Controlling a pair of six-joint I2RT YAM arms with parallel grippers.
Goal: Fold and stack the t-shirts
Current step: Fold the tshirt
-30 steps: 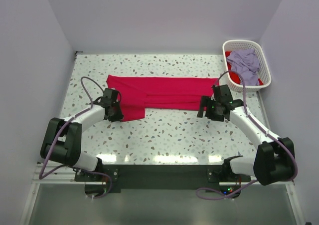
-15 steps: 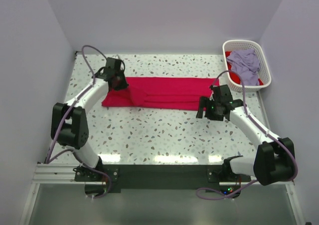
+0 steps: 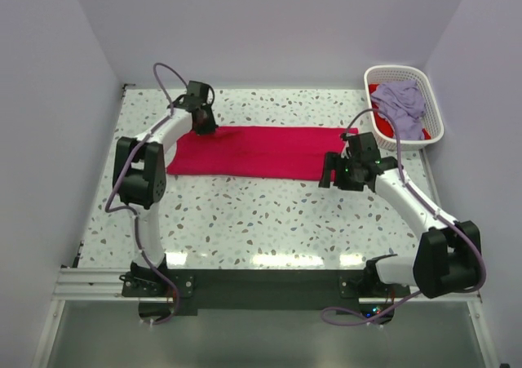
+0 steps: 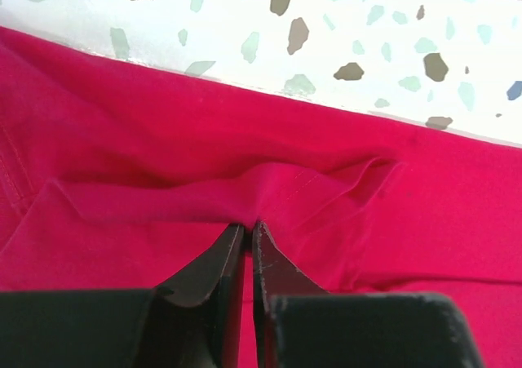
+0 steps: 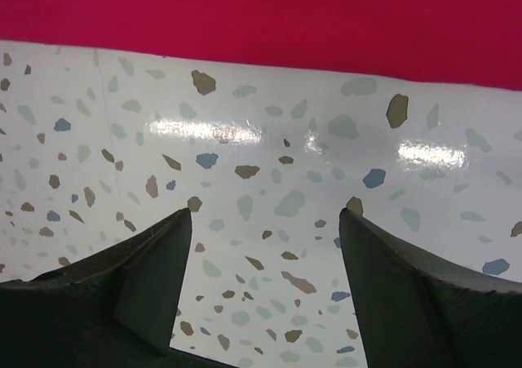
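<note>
Shirt: red t-shirt (image 3: 261, 149) lies flat mid-table, long axis left-right.
Left gripper (image 4: 247, 228): closed, pinching a ridge at its far-left corner.
Right gripper (image 5: 265, 217): jaws wide, empty, just nearside of right end.

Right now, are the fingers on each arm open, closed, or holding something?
Left gripper: fingers shut on a fold of the red t-shirt.
Right gripper: fingers open, holding nothing, above the speckled table.
</note>
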